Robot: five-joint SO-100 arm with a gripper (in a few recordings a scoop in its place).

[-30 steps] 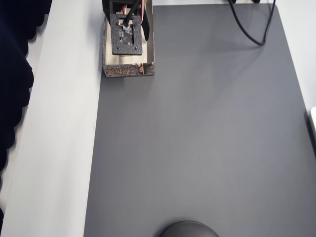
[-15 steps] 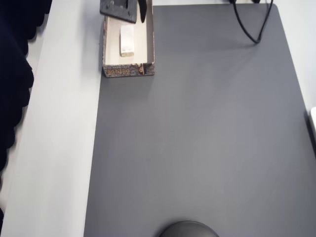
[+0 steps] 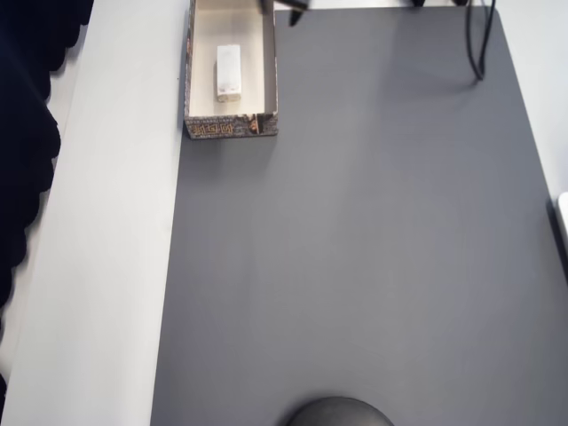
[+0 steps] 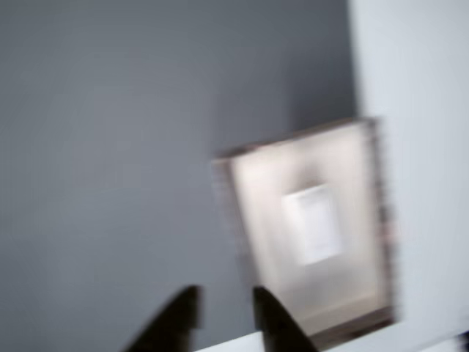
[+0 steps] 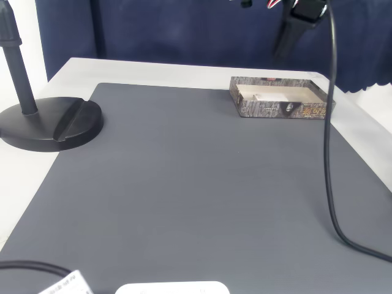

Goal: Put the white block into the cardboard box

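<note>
Block (image 3: 229, 72) lying flat inside box (image 3: 269, 80), below and ahead of gripper (image 4: 223, 312), whose fingers stand slightly apart and empty; risk judged slight: a low swing could clip the box wall and shift it.

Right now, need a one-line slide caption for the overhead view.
White block lying flat inside the cardboard box at the grey mat's top-left corner.

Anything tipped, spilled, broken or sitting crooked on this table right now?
Nothing stands out. The white block lies flat inside the cardboard box, roughly parallel to its long walls. The box sits upright at the grey mat's edge. The gripper is above, holding nothing.
</note>
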